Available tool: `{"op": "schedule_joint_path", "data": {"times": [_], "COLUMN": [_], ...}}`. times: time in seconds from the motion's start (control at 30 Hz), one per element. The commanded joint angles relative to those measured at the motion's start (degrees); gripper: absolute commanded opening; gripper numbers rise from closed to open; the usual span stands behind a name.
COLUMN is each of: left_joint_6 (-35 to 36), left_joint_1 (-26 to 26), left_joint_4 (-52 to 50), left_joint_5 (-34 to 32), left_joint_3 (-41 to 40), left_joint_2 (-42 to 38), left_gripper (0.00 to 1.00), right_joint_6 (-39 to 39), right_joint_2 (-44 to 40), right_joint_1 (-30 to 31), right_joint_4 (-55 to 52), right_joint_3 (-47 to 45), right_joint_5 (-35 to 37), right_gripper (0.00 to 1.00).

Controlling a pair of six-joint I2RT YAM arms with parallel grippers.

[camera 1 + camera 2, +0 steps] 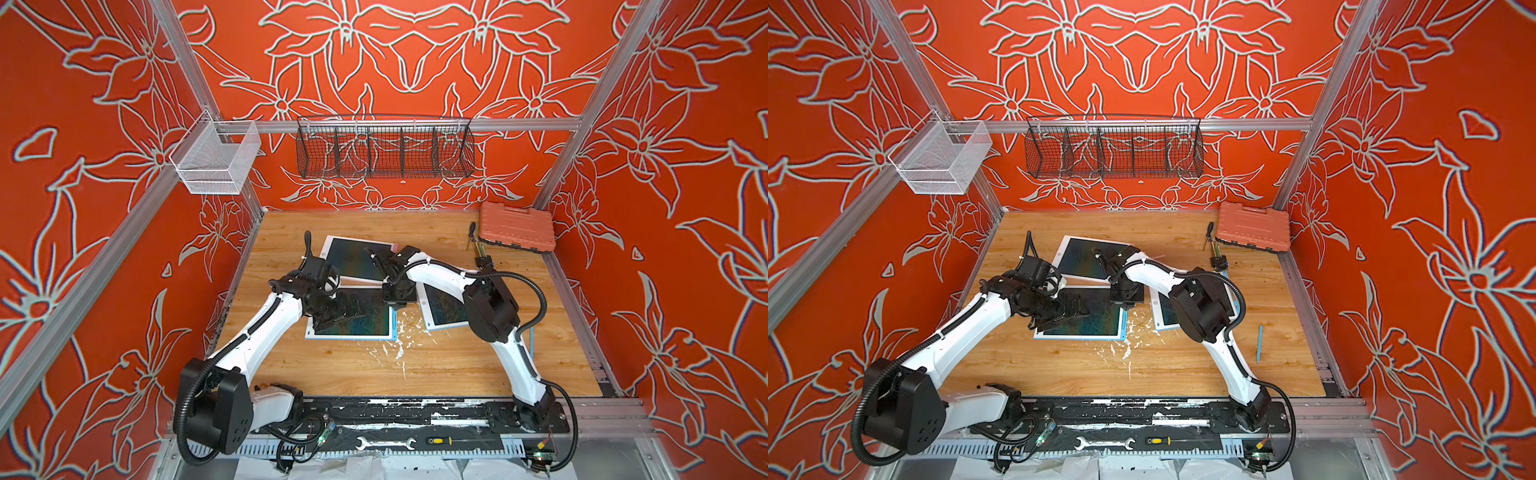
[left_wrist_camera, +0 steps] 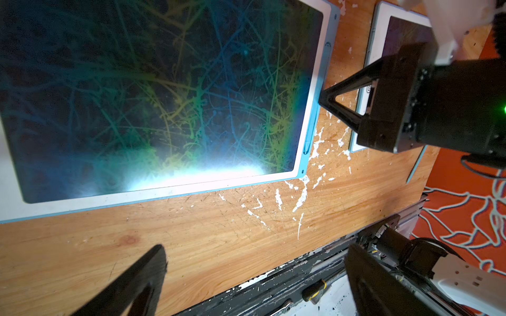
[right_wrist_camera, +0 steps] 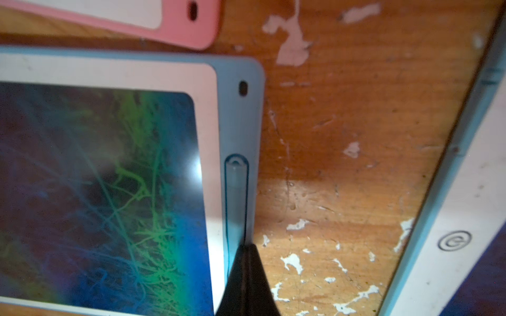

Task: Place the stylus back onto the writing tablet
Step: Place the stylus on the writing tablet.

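Right gripper (image 3: 246, 247) closed, tips at stylus (image 3: 236, 191) seated in edge slot of blue tablet (image 3: 109, 177); left gripper (image 2: 257, 249) open over it. Paint-flecked wooden table (image 1: 457, 365), red floral walls (image 1: 415, 62). Three tablets (image 1: 357, 253), two styluses (image 1: 1259, 343), two baskets (image 1: 384, 149), one case (image 1: 517, 226).

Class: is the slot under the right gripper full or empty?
Full, it seems: a pale stylus lies along the slot.

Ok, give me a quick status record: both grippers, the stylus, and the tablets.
right gripper: shut, tips on the slot stylus
slot stylus: lying in the edge slot of the middle blue-edged tablet; fully seated or not, cannot tell
left gripper: open, holding nothing
pink-edged tablet: behind the middle one
second blue-edged tablet: partly under the right arm
loose blue stylus: on the table, right side
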Motion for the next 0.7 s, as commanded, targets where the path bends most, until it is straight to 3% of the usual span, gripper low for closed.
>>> {"op": "schedule_joint_path", "data": {"times": [0.0,0.67], "left_joint_6": [-0.2,0.1], "left_joint_1": [0.5,0.9], "left_joint_4": [-0.4,-0.9], "left_joint_5": [0.0,-0.1], "left_joint_3": [-0.6,-0.8], "left_joint_2": [-0.8,-1.2], "left_gripper": [1.00,1.00], "right_joint_6": [2.7,4.2], "right_joint_2": [2.5,-5.6], "right_joint_1": [0.5,0.5], "right_joint_4": [-3.5,1.2], "right_joint_3": [-0.4,-3.9], "right_joint_5": [3.6,2.7], "right_gripper": [0.06,0.13]}}
